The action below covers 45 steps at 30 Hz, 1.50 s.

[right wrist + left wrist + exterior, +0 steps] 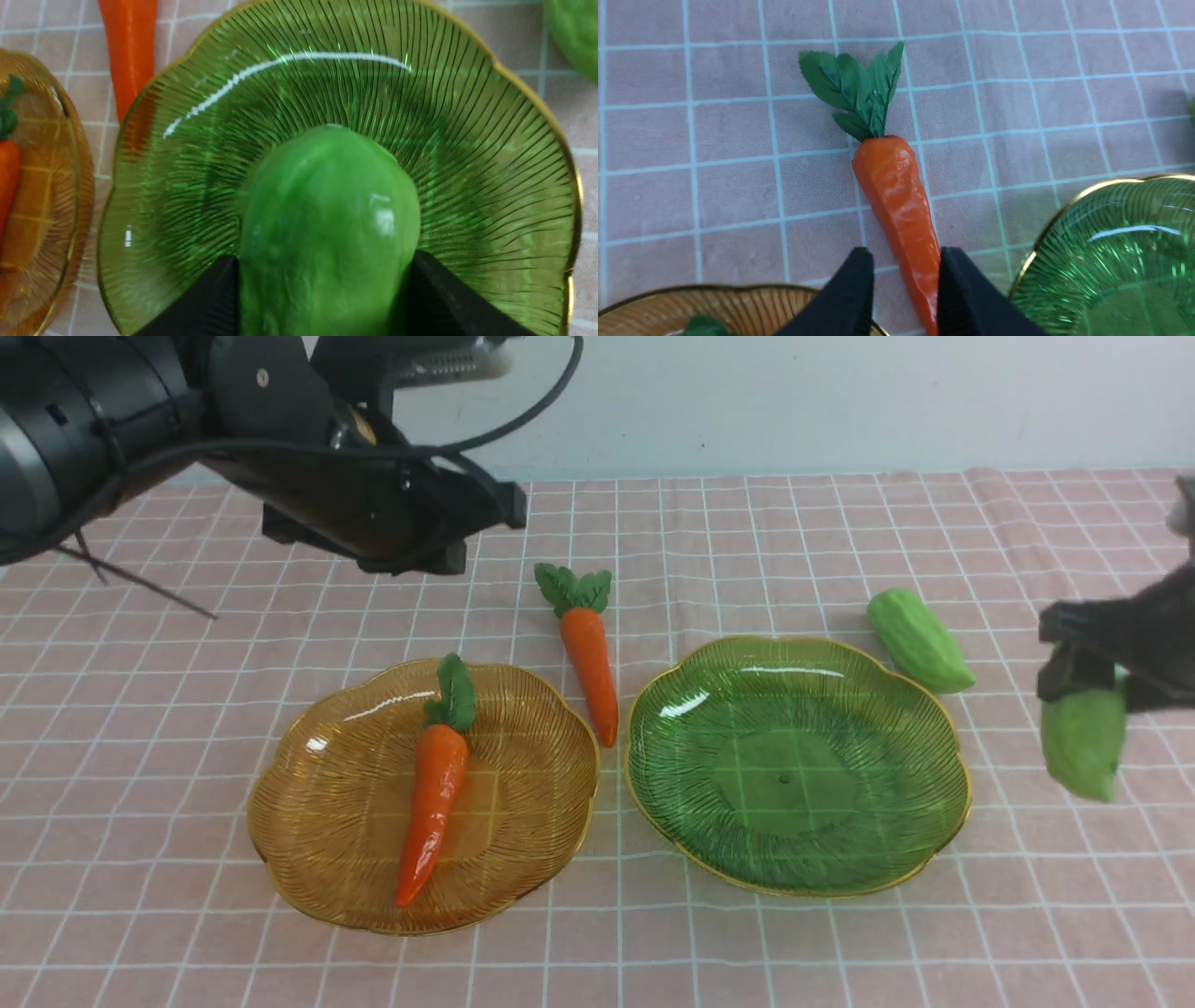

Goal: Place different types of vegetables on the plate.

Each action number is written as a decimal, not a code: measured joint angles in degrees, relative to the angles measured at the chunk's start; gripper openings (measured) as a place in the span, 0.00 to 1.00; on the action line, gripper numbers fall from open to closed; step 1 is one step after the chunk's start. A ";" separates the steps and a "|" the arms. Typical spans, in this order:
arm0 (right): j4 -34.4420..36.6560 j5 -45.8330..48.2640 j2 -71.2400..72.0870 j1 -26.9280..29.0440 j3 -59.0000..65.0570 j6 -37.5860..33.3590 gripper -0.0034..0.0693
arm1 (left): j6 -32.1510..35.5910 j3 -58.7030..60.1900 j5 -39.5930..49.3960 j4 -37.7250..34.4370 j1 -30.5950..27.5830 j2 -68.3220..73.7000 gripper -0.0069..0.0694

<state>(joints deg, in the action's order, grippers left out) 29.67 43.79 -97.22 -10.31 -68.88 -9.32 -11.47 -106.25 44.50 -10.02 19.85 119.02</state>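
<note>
We take the green plate (709,709) as our marker; it sits on the pink-checked table (840,541). Off the plate's right rim, the right gripper (324,261) hangs in the air with its jaws clamped on the held gourd (1083,737). This light green, ridged piece points downward out of the grip, clear of the table. In the right wrist view this gourd fills the space between the two black jaws, and the green plate spreads out behind it. The loose gourd (917,641) lies on the table just beside the plate's far right rim, slanting along it; we cannot tell whether it touches the rim.

Just left of the green plate lies the table carrot (590,658), flat on the table. Its leafy top points away from the robot and its tip toward it, and it fills the gap between the green plate and the amber plate (317,803). The amber plate stands near the green plate's left side, not touching it. On it rests the plated carrot (434,793), lying aslant with its dark green leaves toward the far rim.

The left gripper (906,254) hovers above the table, just left of the green plate. Its jaws stand apart and hold nothing. In the left wrist view, the table carrot's thin end shows in the gap between them, lower down on the table.
</note>
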 joint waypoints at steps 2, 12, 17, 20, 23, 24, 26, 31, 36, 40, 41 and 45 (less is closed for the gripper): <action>0.17 -0.13 -2.36 -0.63 0.00 0.00 0.60 | 0.21 -2.30 0.06 -0.19 0.39 3.80 0.50; 0.63 0.85 -5.82 -0.88 0.00 -3.02 0.84 | 0.41 -8.85 -0.14 -1.08 1.72 16.06 0.83; 0.39 1.00 -5.82 -0.88 0.00 -3.26 0.86 | 0.41 -9.11 -1.34 -1.13 1.72 17.47 0.83; 0.38 0.89 -5.54 -0.88 0.00 -3.60 0.86 | 0.41 -9.15 -1.94 -1.38 1.72 18.09 0.81; 0.18 0.48 -4.57 -0.88 0.00 -4.43 0.86 | 0.43 -9.17 -2.54 -2.24 1.72 18.60 0.67; 0.17 0.18 -4.12 -0.88 0.00 -4.84 0.86 | 0.43 -9.17 -2.60 -2.75 1.72 18.65 0.62; -0.14 -0.39 -3.40 -0.88 -0.06 -5.34 0.86 | 0.43 -9.17 -2.53 -3.24 1.72 18.65 0.47; -3.23 -0.22 -1.23 -0.88 -2.39 -5.46 0.86 | 0.62 -11.08 -1.83 -3.56 1.72 17.75 0.35; -6.72 1.01 -0.33 -0.88 -5.66 -3.66 0.86 | 1.98 -16.53 2.91 -3.61 1.72 13.53 0.34; -10.30 1.84 -0.20 -0.71 -8.15 -0.77 0.86 | 5.09 -20.29 9.51 -2.77 1.72 8.74 0.34; -10.85 2.04 -0.20 -0.44 -8.59 0.30 0.86 | 5.72 -20.81 11.01 -2.51 1.72 7.65 0.34; -13.07 1.73 -0.20 1.70 -10.57 4.23 0.86 | 7.80 -22.00 19.79 1.84 1.72 1.93 0.34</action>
<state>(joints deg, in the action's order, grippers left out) 16.61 45.51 -97.41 -8.61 -79.45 -5.09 -3.67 -128.25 64.28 -8.18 21.56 120.95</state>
